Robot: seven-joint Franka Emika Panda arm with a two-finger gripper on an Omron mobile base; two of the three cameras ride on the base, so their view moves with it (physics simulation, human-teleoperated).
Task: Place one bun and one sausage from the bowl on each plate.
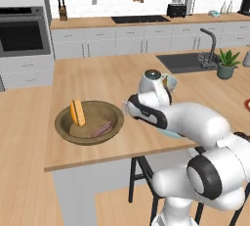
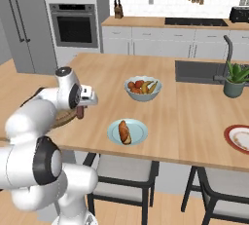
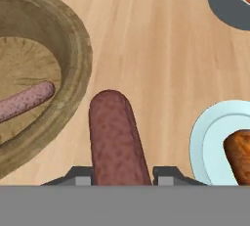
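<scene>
Gripper (image 3: pixel 121 175) clamped on the dark sausage (image 3: pixel 117 139), over bare counter between wooden bowl (image 3: pixel 73 49) and blue plate (image 3: pixel 205 142); carry level, release low beside the brown bun (image 3: pixel 240 154).

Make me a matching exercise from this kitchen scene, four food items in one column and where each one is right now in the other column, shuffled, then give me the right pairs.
Items:
1. yellow-orange bun
2. reddish-brown bun
3. dark maroon sausage
4. pinkish sausage

Places:
A. between the fingers of the gripper, over the counter
B. on the light blue plate
C. lying flat in the bottom of the wooden bowl
D. leaning against the wooden bowl's far inner wall

Pairs: 1-D, 2-B, 3-A, 4-C
</scene>
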